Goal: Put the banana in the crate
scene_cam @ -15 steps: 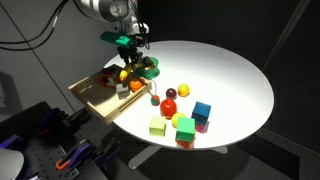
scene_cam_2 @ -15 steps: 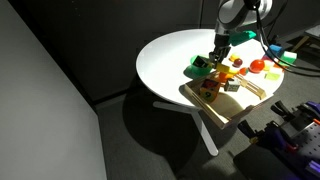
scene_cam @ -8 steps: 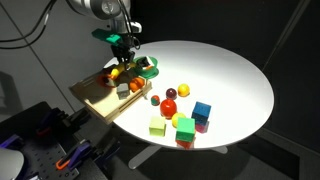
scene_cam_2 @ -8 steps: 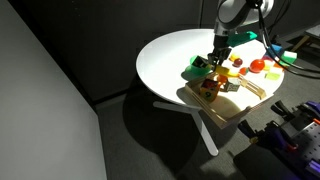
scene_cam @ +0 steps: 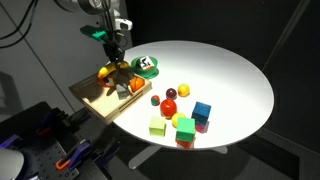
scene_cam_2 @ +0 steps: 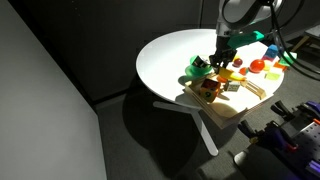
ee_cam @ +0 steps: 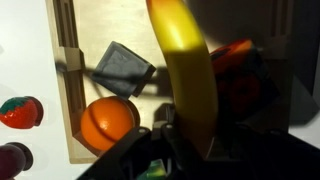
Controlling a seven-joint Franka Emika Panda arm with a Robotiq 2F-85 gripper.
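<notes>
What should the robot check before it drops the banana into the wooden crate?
1. Banana gripped by the tool: ok.
2. Banana over the crate: ok, the wooden floor shows behind it in the wrist view.
3. Bare landing spot underneath: cannot tell; an orange fruit and a grey block lie in the crate right beside the banana.
4. Height above the crate floor: cannot tell.

A robot lab, it seems — dark screens [scene_cam_2: 50,70] close in a round white table [scene_cam: 235,75]; a black perforated board [scene_cam: 40,135] and loose cables [scene_cam: 25,30] — rig gear — beside it
</notes>
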